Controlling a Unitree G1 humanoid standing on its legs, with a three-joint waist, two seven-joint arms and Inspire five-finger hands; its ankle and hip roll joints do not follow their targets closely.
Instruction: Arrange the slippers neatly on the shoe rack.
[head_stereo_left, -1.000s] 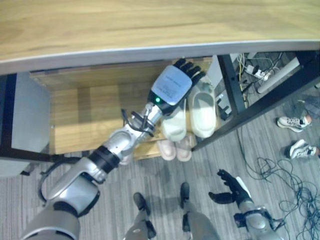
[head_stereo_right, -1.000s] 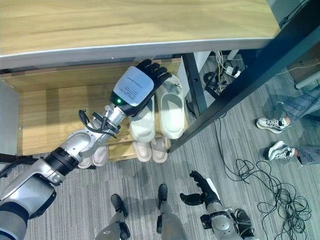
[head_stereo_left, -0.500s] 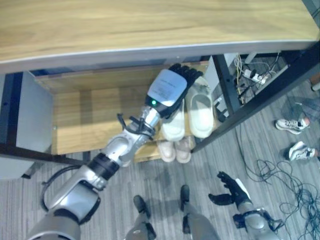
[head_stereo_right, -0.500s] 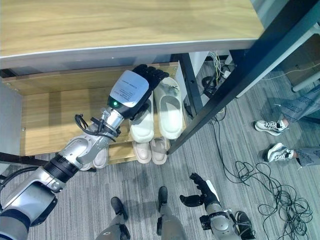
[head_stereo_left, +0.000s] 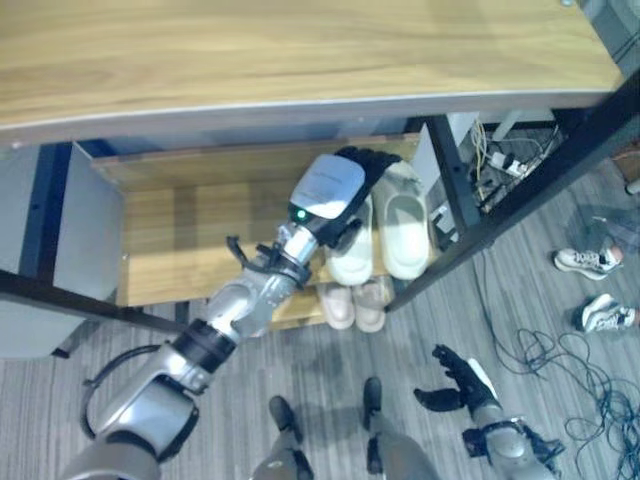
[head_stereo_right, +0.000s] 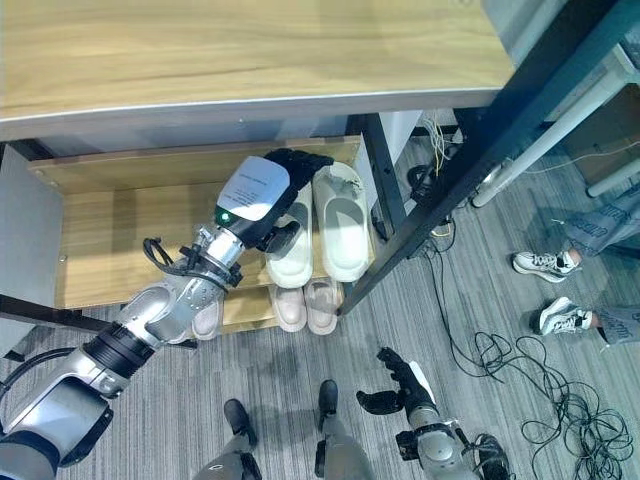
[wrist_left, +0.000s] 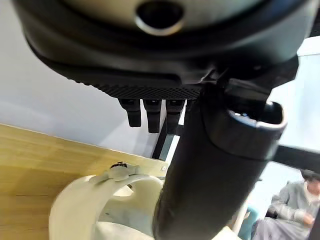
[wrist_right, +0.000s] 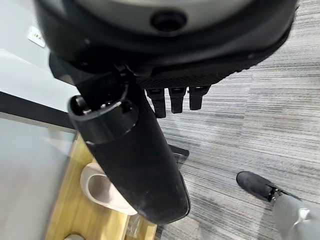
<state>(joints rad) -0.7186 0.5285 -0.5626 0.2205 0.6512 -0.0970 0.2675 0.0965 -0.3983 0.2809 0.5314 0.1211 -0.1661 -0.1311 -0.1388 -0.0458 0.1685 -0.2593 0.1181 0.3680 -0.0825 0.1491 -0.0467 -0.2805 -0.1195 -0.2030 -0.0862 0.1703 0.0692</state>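
Two cream slippers (head_stereo_right: 328, 220) lie side by side, centre frame, on the shoe rack (head_stereo_right: 120, 225) shelf's right end, close to its black post. Left hand (head_stereo_left: 340, 190) over left slipper, fingers relaxed, nothing gripped. Shelf bare to the left. Right hand (head_stereo_right: 395, 385) relaxed, lower right.

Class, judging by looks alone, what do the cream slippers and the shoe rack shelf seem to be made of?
Cream slippers: probably moulded foam or rubber, matte, with thick straps that have a raised, bow-like decoration on top. Shoe rack shelf: wood or wood-look laminate, light grain lines showing, on a dark, likely metal frame.
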